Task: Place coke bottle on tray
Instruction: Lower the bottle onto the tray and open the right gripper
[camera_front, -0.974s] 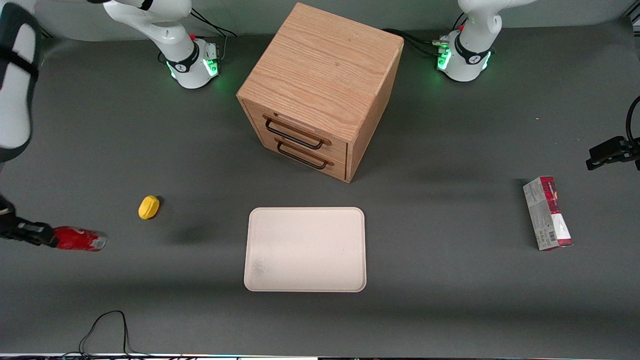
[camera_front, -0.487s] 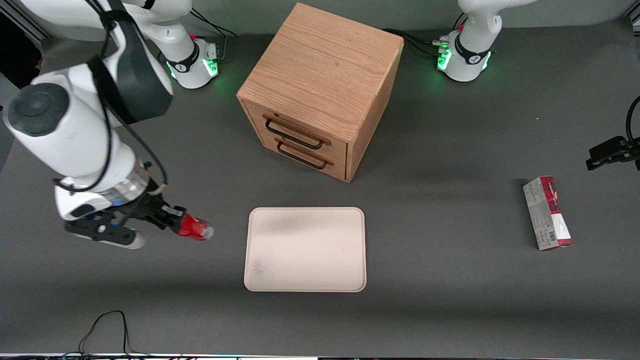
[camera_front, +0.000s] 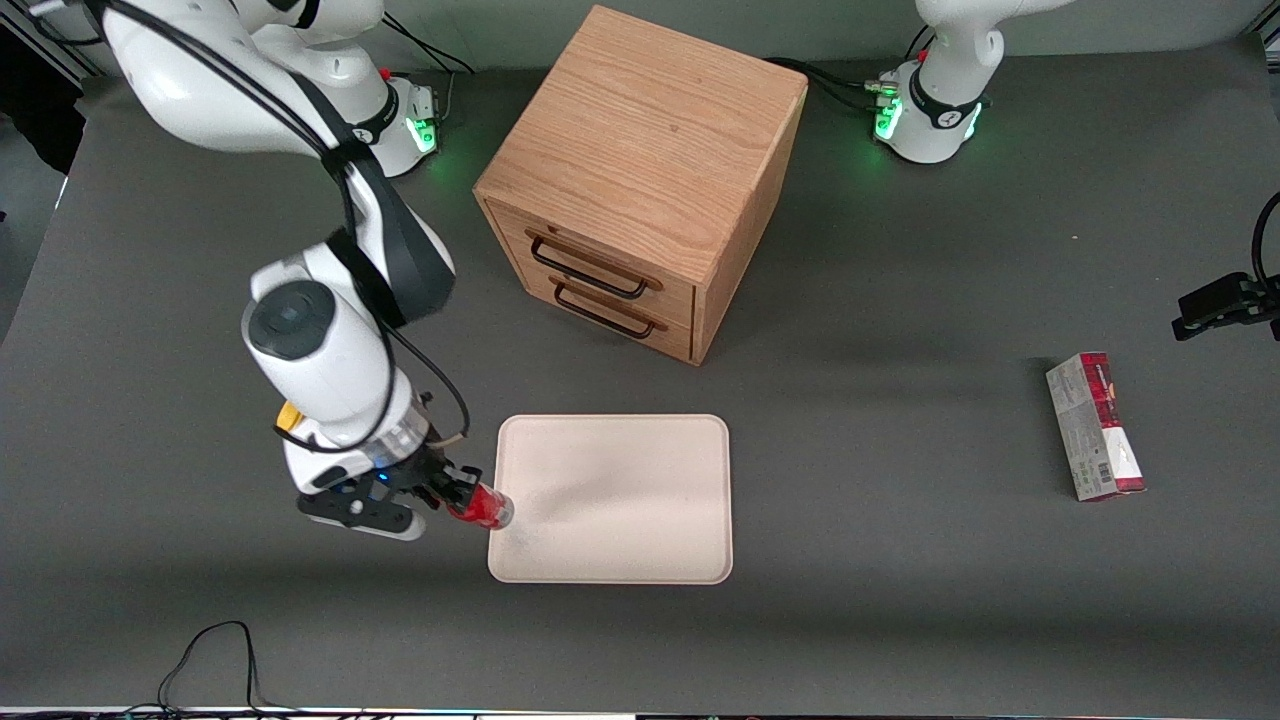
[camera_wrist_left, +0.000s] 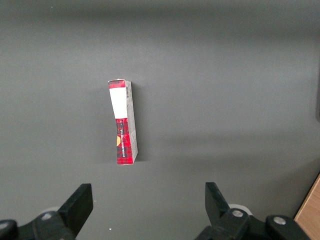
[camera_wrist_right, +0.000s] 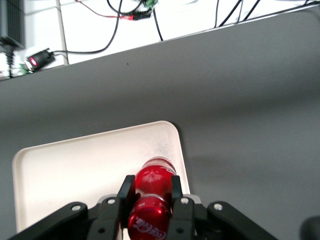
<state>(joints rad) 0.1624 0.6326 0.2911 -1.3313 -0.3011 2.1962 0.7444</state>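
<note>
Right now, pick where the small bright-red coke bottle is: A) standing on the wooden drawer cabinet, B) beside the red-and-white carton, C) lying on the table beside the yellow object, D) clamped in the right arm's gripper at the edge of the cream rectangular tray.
D: the gripper is shut on the coke bottle, held over the tray rim.

You are looking at a wooden two-drawer cabinet (camera_front: 640, 180) sitting mid-table toward the robot-base edge, a red-and-white carton (camera_front: 1095, 426) lying toward the parked arm's end, and a black cable (camera_front: 215, 655) trailing along the camera-side edge.
</note>
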